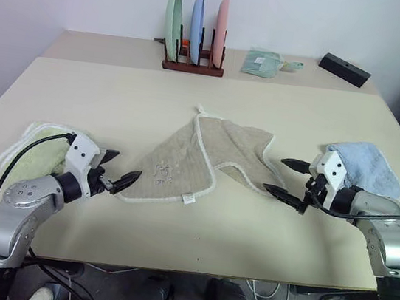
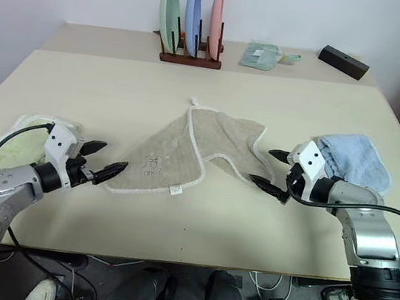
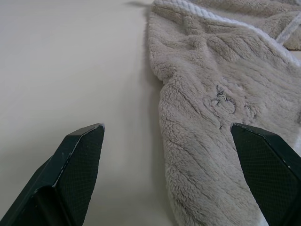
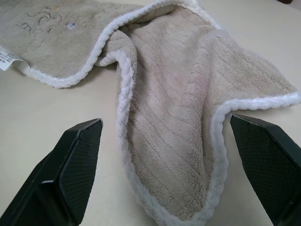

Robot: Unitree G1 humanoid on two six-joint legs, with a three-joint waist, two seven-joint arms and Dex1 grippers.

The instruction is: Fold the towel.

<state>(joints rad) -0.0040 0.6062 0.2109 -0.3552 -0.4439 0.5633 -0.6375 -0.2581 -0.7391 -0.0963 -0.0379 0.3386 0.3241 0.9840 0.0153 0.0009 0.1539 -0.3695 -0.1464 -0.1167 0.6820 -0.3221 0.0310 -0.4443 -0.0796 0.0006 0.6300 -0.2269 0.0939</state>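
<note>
Plate rack (image 1: 192, 65) at the far edge of the table (image 1: 117, 101), used as landmark; holds three upright plates: green plate (image 1: 173, 23), blue plate (image 1: 197, 24), pink plate (image 1: 221, 26). Small pale green plastic packet just right of the rack. Black box (image 1: 344, 69) further right. Light blue towel (image 1: 365, 166) near-right of the rack, well apart. Light green towel (image 1: 35, 157) near-left, well apart.

Bright, even light; soft shadows
</note>
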